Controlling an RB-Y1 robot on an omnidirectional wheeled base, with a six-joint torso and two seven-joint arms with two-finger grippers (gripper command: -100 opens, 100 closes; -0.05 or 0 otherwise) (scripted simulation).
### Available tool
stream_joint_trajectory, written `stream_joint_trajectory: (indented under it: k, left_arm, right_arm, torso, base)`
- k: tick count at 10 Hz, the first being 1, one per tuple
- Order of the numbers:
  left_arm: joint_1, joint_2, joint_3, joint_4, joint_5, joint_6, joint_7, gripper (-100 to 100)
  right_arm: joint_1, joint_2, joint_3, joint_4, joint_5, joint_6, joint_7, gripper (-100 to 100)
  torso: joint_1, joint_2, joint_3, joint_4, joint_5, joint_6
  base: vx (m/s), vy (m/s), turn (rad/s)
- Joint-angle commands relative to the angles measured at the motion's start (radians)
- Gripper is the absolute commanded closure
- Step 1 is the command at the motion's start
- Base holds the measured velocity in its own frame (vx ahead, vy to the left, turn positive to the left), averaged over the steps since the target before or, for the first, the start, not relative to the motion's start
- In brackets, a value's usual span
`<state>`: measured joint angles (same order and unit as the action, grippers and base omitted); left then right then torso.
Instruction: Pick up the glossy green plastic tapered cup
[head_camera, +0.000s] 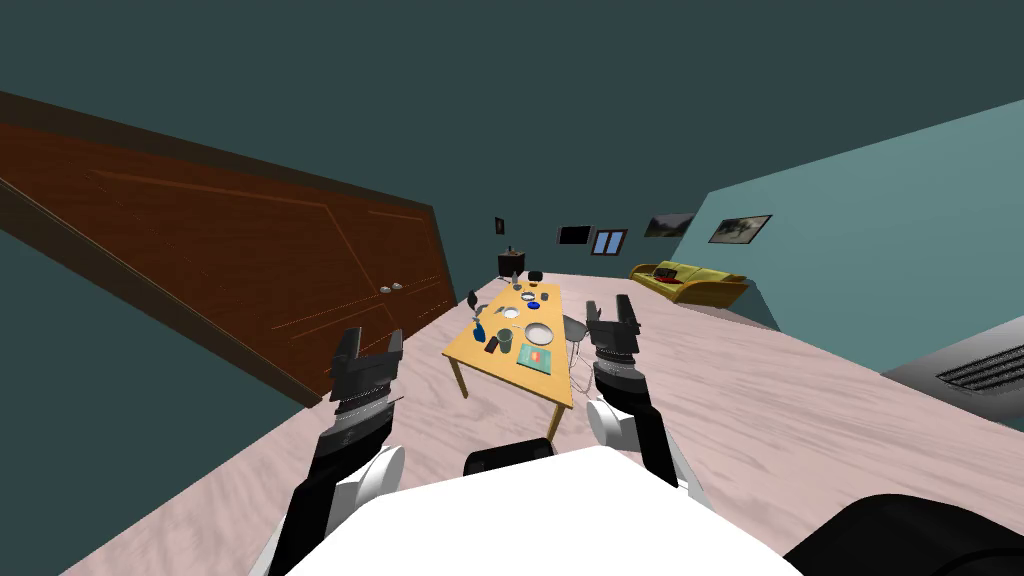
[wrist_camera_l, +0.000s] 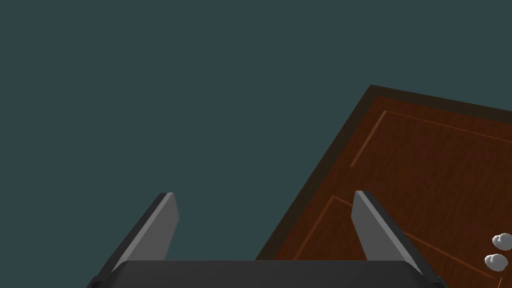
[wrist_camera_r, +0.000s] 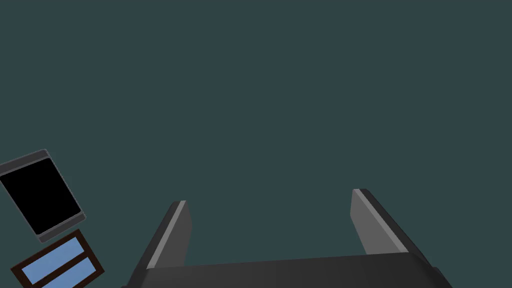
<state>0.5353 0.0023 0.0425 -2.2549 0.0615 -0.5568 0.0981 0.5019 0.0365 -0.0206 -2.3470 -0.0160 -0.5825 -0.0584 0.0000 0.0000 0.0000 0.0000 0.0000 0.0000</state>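
Observation:
A small dark green tapered cup (head_camera: 505, 340) stands upright near the close end of a long yellow-orange table (head_camera: 497, 366), far ahead of me across the floor. Both arms are raised in front of my chest, well short of the table. My left gripper (head_camera: 373, 338) is open with nothing between its fingers; its own view has the gripper (wrist_camera_l: 265, 195) facing a wall and a brown door. My right gripper (head_camera: 608, 305) is open and empty too, and in its own view the gripper (wrist_camera_r: 270, 197) points at the wall.
The table also carries a white plate (head_camera: 538, 332), a teal book (head_camera: 535, 358), a blue bottle (head_camera: 479, 328) and several small dishes. A grey chair (head_camera: 575, 330) stands at its right side. A brown double door (head_camera: 250, 270) lines the left wall. A yellow sofa (head_camera: 690, 283) sits far right.

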Motion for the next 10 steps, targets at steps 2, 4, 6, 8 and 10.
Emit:
stream_joint_trajectory:
  k: [2,4,6,8,10]
  left_arm:
    - [-0.030,0.065,0.005,0.025,-0.004,0.044,-0.003,-100]
    - [-0.063,0.102,0.011,0.049,-0.007,0.090,-0.007,-100]
    - [-0.105,0.135,0.019,0.080,-0.012,0.147,-0.012,-100]
    - [-0.129,0.150,0.023,0.098,-0.015,0.187,-0.015,-100]
    - [-0.154,0.164,0.028,0.118,-0.018,0.225,-0.018,-100]
  right_arm:
    - [0.000,0.000,0.000,0.000,0.000,0.000,0.000,0]
    - [0.000,0.000,0.000,0.000,0.000,0.000,0.000,0]
    - [0.000,0.000,0.000,0.000,0.000,0.000,0.000,0]
    - [0.000,0.000,0.000,0.000,0.000,0.000,0.000,0]
    - [0.000,0.000,0.000,0.000,0.000,0.000,0.000,0]
  torso:
    - [0.000,0.001,0.000,0.000,0.000,0.000]
    - [0.000,0.002,0.001,0.000,0.000,0.000]
    - [0.000,0.003,0.001,0.001,0.000,0.000]
    - [0.000,0.002,0.001,0.001,0.000,0.000]
    - [0.000,0.002,0.001,0.000,0.000,0.000]
  base:
    - [-0.022,-0.005,-0.043]
    - [-0.039,-0.007,-0.048]
    - [-0.043,-0.009,-0.066]
    - [-0.034,-0.005,-0.037]
    - [-0.038,-0.005,-0.058]
